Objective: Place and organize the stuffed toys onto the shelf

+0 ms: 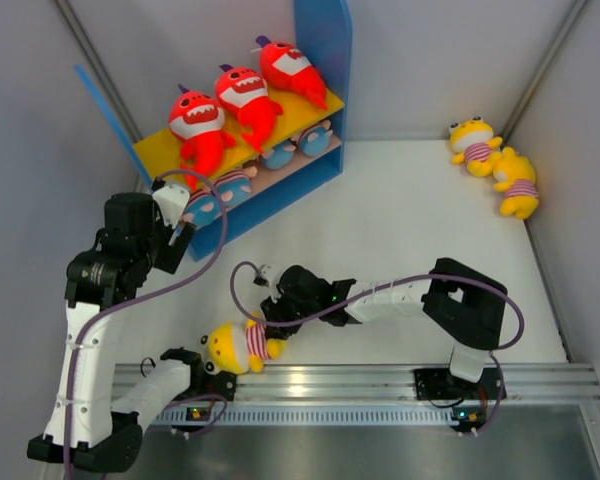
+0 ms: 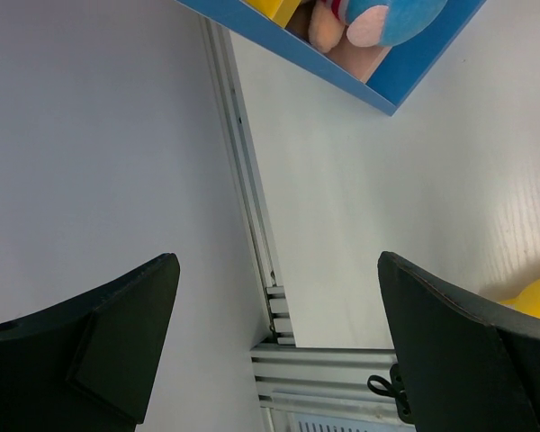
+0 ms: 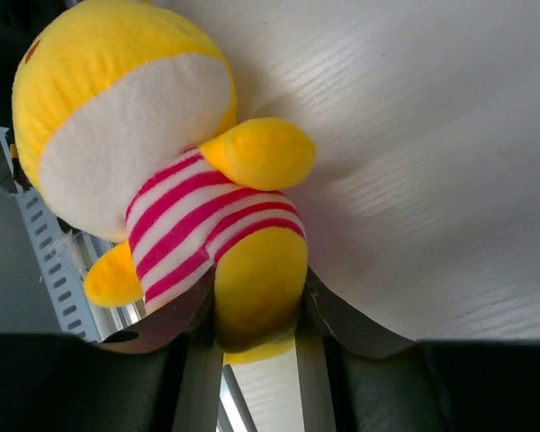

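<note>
At 11 o'clock, shelf (image 1: 325, 60): red sharks (image 1: 242, 100) on top, pink-faced dolls (image 1: 280, 152) below. Unshelved: yellow doll (image 1: 238, 345), 7 o'clock, leg clamped in right tool (image 3: 256, 324); two yellow dolls (image 1: 477, 140), table (image 1: 410, 220), 2 o'clock. Left tool (image 2: 279, 315) apart, empty.

The overhead view faces down on the table (image 1: 410, 230); the close right wrist view shares its yellow doll (image 1: 242, 345) (image 3: 162, 180).

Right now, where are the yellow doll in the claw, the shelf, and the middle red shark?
yellow doll (image 3: 198, 225): right wrist view, striped shirt.
shelf (image 1: 323, 40): top external view, blue side panel.
middle red shark (image 1: 242, 90): top external view, its head.
</note>
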Controlling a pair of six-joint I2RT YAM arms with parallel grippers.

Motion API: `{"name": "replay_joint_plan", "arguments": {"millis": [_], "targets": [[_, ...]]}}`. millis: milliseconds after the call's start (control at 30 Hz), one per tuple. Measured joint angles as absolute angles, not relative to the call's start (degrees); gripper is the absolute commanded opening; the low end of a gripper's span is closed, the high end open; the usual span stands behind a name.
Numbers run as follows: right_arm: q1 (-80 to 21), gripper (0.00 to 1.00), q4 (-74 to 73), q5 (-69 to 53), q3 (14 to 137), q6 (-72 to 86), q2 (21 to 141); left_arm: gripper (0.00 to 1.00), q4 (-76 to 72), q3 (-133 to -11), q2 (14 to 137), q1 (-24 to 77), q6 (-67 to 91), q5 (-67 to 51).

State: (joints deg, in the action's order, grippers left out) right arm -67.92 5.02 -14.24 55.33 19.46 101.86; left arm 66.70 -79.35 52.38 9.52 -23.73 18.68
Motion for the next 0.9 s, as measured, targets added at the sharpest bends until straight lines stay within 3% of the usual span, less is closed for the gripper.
{"name": "replay_joint_plan", "arguments": {"millis": [33,67,100,167,667,900], "targets": [[-67.9,0.26,6.0,-14.3,55.3,20.2,101.9,0.98,66.7,-79.3,52.4,9.5,-23.7,18.7],[-68.0,0.13,7.1,-14.3,55.3,20.9,101.9,0.98,66.7,-79.3,52.4,9.5,-23.7,18.7],[-68.0,0.06,7.7,-14.4,55.2,21.4,101.9,0.98,66.7,-79.3,52.4,9.5,-23.7,18.7],[-68.0,0.00,8.7,-14.6,55.2,22.7,101.9,0.98,66.7,-79.2,52.4,9.5,-23.7,18.7],[-65.7,0.00,18.0,-15.1,49.1,29.5,100.0,0.98,66.8,-78.7,52.4,9.1,-23.7,18.2],[-53.8,0.00,28.3,-13.3,37.2,41.5,90.8,0.98,66.8,-78.6,52.4,9.0,-23.7,18.2]]}}
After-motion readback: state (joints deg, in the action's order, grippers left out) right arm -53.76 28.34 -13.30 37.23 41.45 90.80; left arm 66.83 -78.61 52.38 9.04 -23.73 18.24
